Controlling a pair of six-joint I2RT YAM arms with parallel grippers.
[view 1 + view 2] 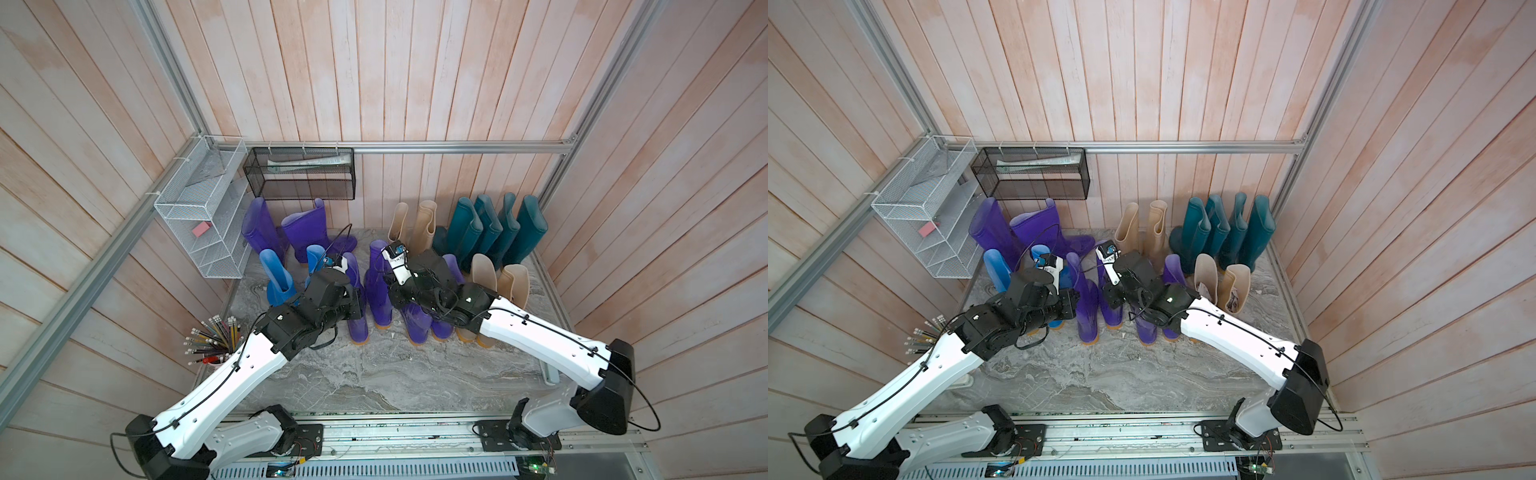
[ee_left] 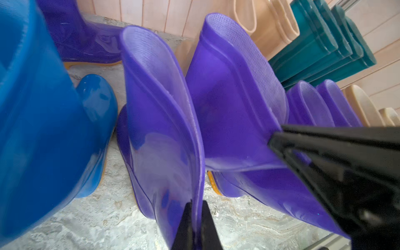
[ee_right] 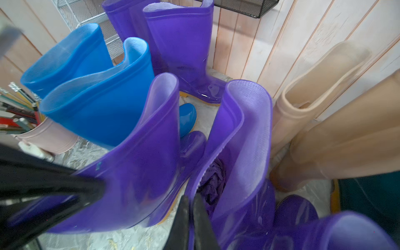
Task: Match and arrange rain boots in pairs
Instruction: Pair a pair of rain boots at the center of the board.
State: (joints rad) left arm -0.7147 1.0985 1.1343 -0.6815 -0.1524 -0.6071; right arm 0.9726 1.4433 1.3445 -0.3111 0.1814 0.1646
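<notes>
My left gripper [image 2: 195, 207] is shut on the top rim of an upright purple rain boot [image 2: 160, 121], seen in a top view as boot [image 1: 358, 316]. My right gripper [image 3: 190, 201] is shut on the rim of the neighbouring purple boot [image 3: 244, 138], which stands just right of it as boot [image 1: 380, 291]. Two more purple boots [image 1: 417, 328] stand under the right arm. A purple pair [image 1: 309, 228] is at the back left, with two blue boots [image 1: 276, 278] in front of it. Beige boots [image 1: 426, 224] and several teal boots [image 1: 494, 228] line the back wall. Two beige boots [image 1: 515, 282] stand front right.
A white wire rack [image 1: 199, 208] and a black mesh basket [image 1: 299, 174] hang on the wall at back left. A cup of pencils [image 1: 216, 340] stands by the left arm. The marble floor [image 1: 374, 382] runs bare toward the front rail.
</notes>
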